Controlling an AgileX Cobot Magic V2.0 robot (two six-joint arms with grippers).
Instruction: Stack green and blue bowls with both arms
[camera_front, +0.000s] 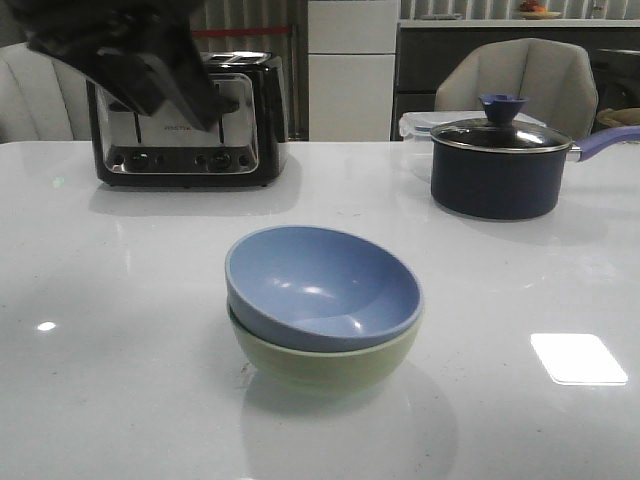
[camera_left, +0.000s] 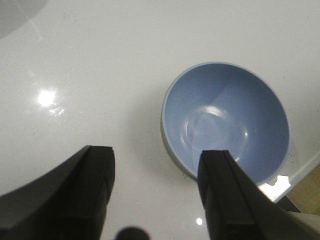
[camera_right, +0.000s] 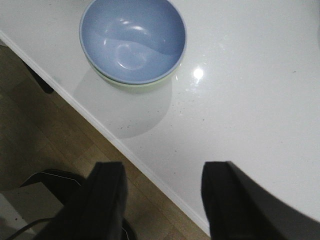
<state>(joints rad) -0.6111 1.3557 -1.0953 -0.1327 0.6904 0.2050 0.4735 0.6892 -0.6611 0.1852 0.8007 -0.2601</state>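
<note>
Now seen from the front: blue bowl (camera_front: 322, 287) sitting inside green bowl (camera_front: 325, 362), tilted a little, its rim higher on the far left side. Both near the middle of white table (camera_front: 120, 330). Blue one smooth and glossy, with small light spots inside; of the green one only a pale sage band visible under it. Left gripper (camera_front: 140, 62) raised high and well apart from the bowls, to the far left of them, in front of toaster (camera_front: 188, 118). Dark and blurred in this view, so impossible to tell how wide its fingers stand. Dark saucepan (camera_front: 497, 166) with lid standing behind the bowls, to the right, well apart from them.

Next, from the left wrist: two black fingers (camera_left: 227, 200) spread wide apart, holding nothing, only bare table between them. Blue bowl (camera_left: 227, 120) lying beyond one finger, not between the two, and not touched by either. Round, smooth inside, with a soft shine at the bottom. Only a thin greyish edge of the lower bowl showing under its rim.

Lastly, from the right wrist: right gripper (camera_right: 162, 200) also spread wide, with nothing between the fingers (camera_right: 107, 200). Hanging over the table edge, with wooden floor (camera_right: 45, 135) below. Stacked bowls well apart from it, close to that same edge. Blue bowl (camera_right: 132, 40) on top, green bowl (camera_right: 137, 85) peeking out as a narrow crescent underneath.
</note>
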